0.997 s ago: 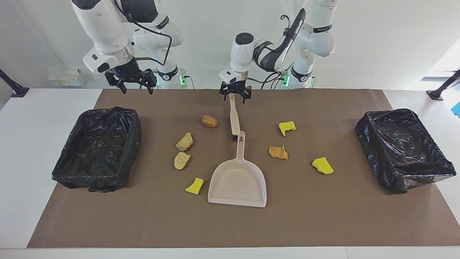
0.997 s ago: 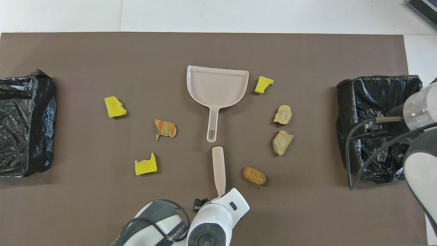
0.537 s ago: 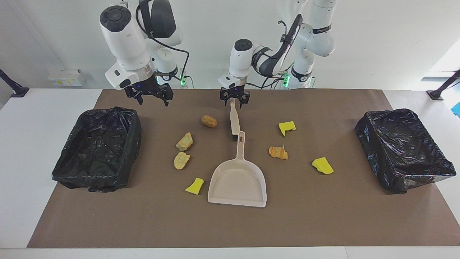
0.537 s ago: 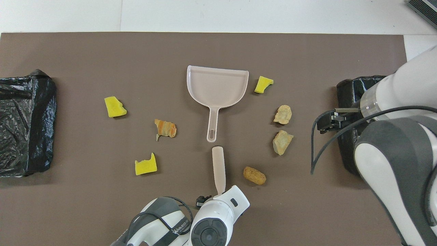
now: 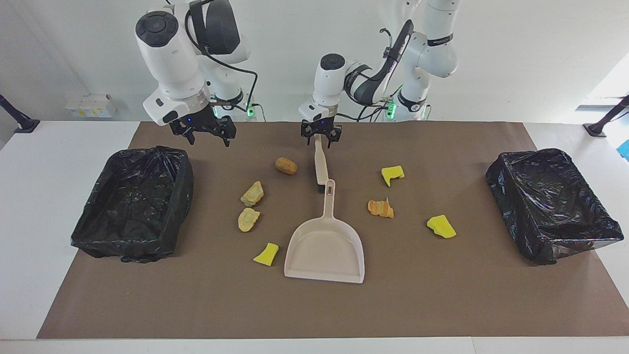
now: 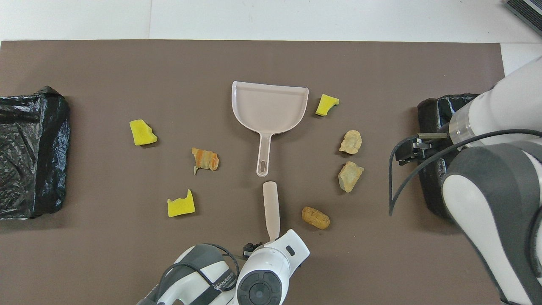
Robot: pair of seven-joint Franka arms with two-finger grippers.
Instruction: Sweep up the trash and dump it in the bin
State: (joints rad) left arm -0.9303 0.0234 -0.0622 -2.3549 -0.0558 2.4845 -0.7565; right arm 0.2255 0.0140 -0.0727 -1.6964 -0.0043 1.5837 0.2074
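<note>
The left gripper (image 5: 321, 139) is open above the handle end of the beige brush (image 5: 321, 164), whose other end lies just short of the dustpan (image 5: 326, 246) handle; the right gripper (image 5: 203, 133) hangs with jaws wide, holding nothing, above the mat near one black-lined bin (image 5: 133, 201); the trash (image 5: 252, 193), seven scraps, lies scattered on the mat to either side of the dustpan.

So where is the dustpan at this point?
The dustpan lies flat mid-table on the brown mat, its handle pointing toward the robots, almost meeting the brush, with a yellow sponge chunk beside its pan.
</note>
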